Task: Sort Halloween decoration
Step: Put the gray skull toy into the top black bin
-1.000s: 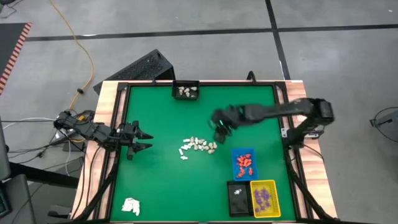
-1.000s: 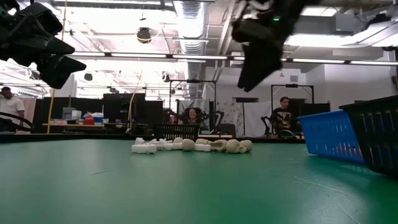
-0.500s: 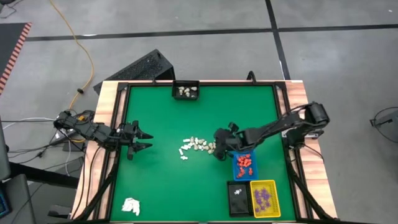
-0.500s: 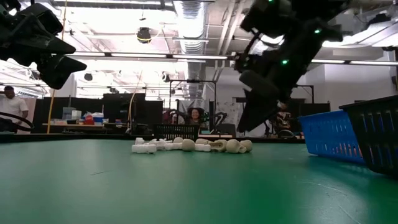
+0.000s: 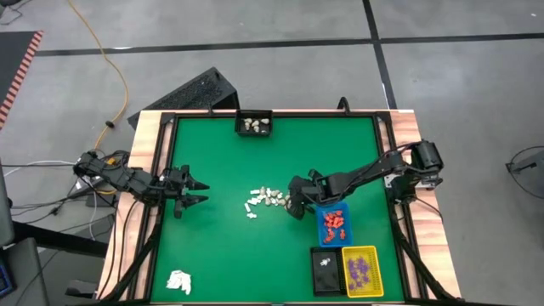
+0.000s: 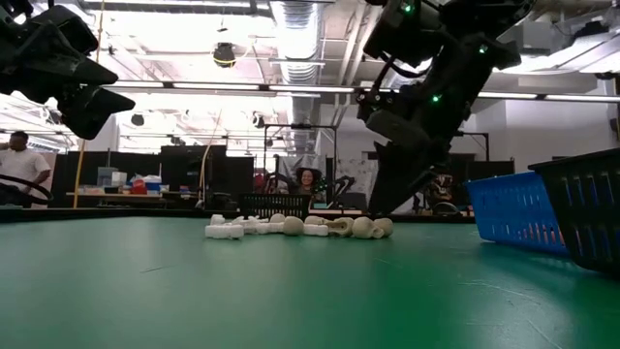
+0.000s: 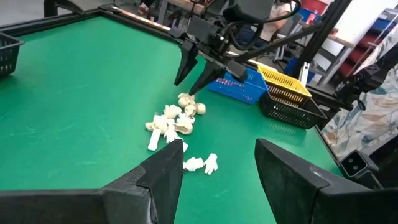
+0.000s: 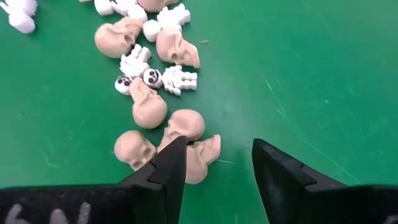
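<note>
The Halloween decoration shows as a loose pile of white and cream pieces (image 5: 270, 201) lying on the green table mid-field. In the right wrist view these are cream skulls (image 8: 149, 112) and small white skeletons (image 8: 180, 79). My right gripper (image 5: 293, 206) slants down, open, just over the pile's right end. One cream skull (image 8: 200, 157) lies by one fingertip, and I see nothing between the fingers. My left gripper (image 5: 195, 191) waits open by the table's left edge, above the surface.
A blue tray (image 5: 333, 209) with orange-red pieces sits just right of my right gripper. A black tray (image 5: 314, 270) and a yellow tray (image 5: 372, 255) with purple pieces stand nearer. Another black tray (image 5: 255, 115) sits at the far edge. A white wad (image 5: 178, 280) lies near left.
My right gripper has come down and toward the table's near edge, from well above the green to just over the pile's right end, and has stayed open. Most of the descent came early; it has hardly moved lately. The pieces have not shifted.
</note>
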Available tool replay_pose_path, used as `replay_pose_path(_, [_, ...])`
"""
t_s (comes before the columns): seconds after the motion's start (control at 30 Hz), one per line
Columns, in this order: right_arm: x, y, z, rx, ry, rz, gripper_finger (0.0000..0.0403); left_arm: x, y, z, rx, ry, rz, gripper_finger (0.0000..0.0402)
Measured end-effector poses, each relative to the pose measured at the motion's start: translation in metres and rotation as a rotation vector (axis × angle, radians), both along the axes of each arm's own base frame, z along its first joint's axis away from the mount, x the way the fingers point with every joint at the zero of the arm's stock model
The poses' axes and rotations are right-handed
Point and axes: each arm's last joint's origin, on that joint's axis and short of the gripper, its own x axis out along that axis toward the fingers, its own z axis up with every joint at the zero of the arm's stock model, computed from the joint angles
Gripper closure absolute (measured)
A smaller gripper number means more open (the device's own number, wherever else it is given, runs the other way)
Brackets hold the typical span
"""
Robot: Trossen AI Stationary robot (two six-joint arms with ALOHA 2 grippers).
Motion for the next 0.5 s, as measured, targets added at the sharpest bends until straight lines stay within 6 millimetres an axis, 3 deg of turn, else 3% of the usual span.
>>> replay_pose_path(0.17, [0.000,0.000,-0.002,0.002,0.005,-0.004,0.0223,0.000,0.000,0.000,0.006,0.000,-0.001,0.0213])
replay_pose_path(0.33, [0.005,0.001,-0.020,0.023,0.049,0.000,0.0223,0.000,0.000,0.000,0.007,0.000,-0.001,0.0213])
replay_pose_path(0.5, [0.008,0.002,-0.026,0.037,0.052,-0.023,0.0223,0.000,0.000,0.000,0.010,0.000,-0.001,0.0213])
